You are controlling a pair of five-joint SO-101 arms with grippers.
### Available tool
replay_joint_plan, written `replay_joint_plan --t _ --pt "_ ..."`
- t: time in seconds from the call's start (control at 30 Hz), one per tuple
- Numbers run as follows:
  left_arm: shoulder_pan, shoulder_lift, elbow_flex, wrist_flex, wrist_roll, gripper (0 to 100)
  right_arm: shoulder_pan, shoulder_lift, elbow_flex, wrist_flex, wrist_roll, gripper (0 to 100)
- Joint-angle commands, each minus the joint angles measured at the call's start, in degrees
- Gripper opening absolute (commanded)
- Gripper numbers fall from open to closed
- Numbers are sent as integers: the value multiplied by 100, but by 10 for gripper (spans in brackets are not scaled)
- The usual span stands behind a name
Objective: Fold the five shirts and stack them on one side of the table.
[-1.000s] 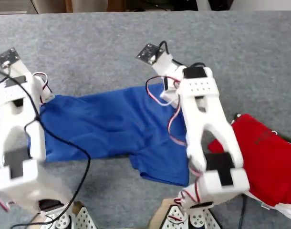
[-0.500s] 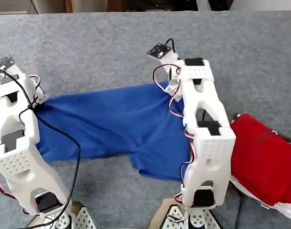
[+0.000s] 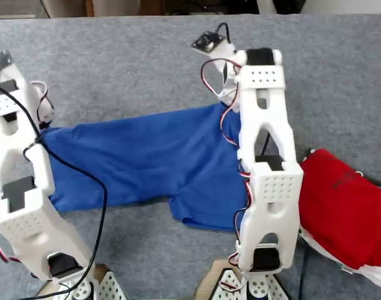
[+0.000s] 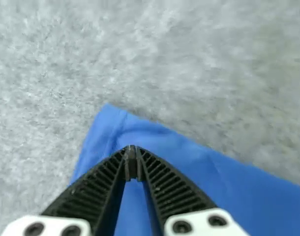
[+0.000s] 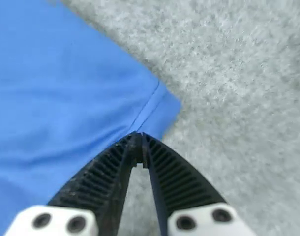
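Pinching far corners of the blue shirt (image 3: 147, 162) in closed jaws, the left gripper (image 4: 132, 164) and right gripper (image 5: 138, 147) should pull evenly toward the far edge of the table (image 3: 115, 56).

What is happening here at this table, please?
Two robot arms are handling a blue shirt that lies on the grey table. The left pincer is shut on one corner at the shirt's far edge, and the right pincer is shut on the other. A folded red shirt lies on white cloth at the right side. The blue one is already folded in half.
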Motion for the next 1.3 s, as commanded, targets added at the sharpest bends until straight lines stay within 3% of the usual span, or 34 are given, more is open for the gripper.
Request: replay_joint_plan --t 0.0,0.17,0.3,0.4,0.53,0.77,0.97,1.27 --pt "88 -664 -387 360 -53 19 -136 -31 -1121 993 246 4" --pt "141 -1341 114 545 -589 19 -198 -435 -1341 1275 431 4" --pt "158 -2246 1169 404 -879 19 -435 -1332 -215 1240 519 4" --pt "18 -2976 2207 -229 -897 19 -567 -1991 778 1046 580 4" --pt "-26 -3389 3446 -791 -897 19 -514 -2563 2114 193 554 4" --pt "-35 -3398 4440 -853 -905 19 -101 -2281 3758 -1793 545 5" --pt "-668 -3407 4677 -809 -1477 19 -101 -1332 3758 -2593 536 5" --pt "-1125 -3389 5503 -1046 -2312 19 198 22 2492 -2110 527 5"
